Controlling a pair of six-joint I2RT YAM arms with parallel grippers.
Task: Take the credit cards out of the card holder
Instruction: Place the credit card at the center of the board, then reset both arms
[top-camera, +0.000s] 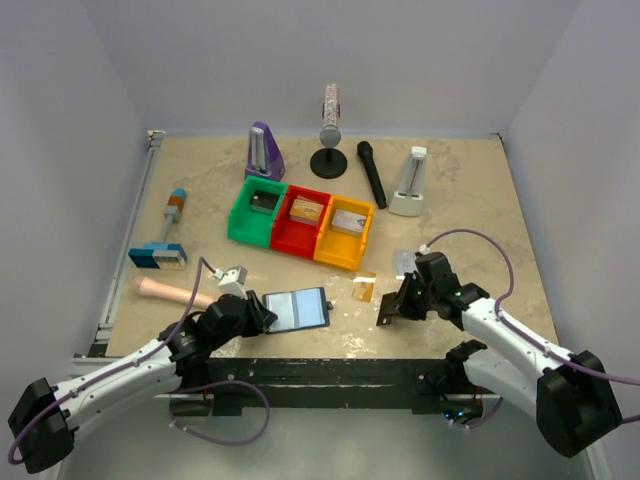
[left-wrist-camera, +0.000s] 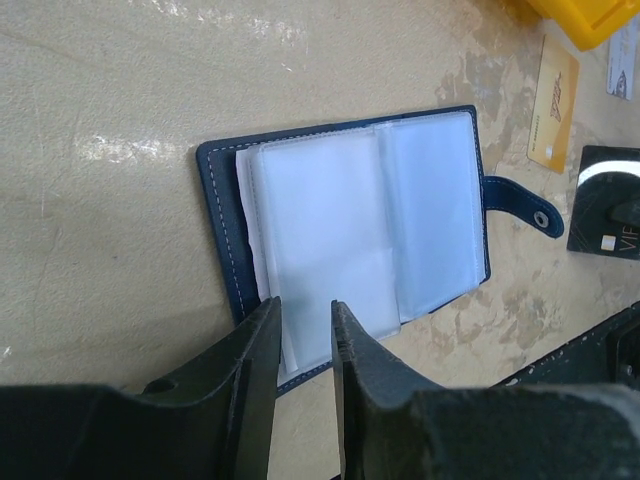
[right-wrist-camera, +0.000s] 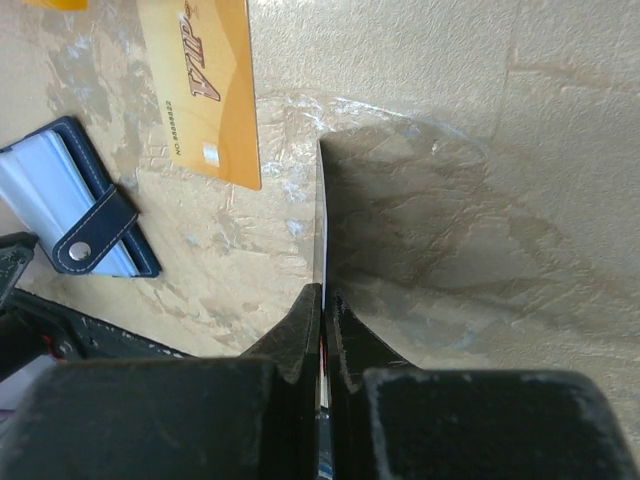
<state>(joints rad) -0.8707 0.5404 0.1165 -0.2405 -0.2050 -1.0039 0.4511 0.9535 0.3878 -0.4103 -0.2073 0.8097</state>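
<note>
Now, table (top-camera: 470, 210): beige marbled top; both arms reach in from the near edge.
Bins (top-camera: 300, 222): green, red and yellow in a joined row at mid-table, each with a small block inside, well behind the wallet.
Left gripper (left-wrist-camera: 305, 310): low over the near-left edge of the wallet. Its jaws stand a narrow gap apart, with pale sleeve showing between them. I cannot tell whether the fingers (left-wrist-camera: 250, 350) press on the wallet.
Right gripper (right-wrist-camera: 322, 300): to the right of the amber card, jaws closed tight on the dark card.
Wallet (left-wrist-camera: 340, 230): navy, lying open and flat near the table's front edge, left of centre. Its clear sleeves face up and fan across the inside. Its strap points right, towards the amber card.
Amber card (right-wrist-camera: 205, 85): flat on the table between the wallet and the right gripper, apart from both, with "VIP" printed on it.
Dark card (right-wrist-camera: 319, 220): pinched in the right gripper and seen edge-on from the wrist. It is out of the wallet, and its far end meets its own shadow on the table.
Grey card (top-camera: 404, 262): flat on the table just behind the right gripper.
Snap (right-wrist-camera: 78, 250): silver, on the strap's end, unfastened.
</note>
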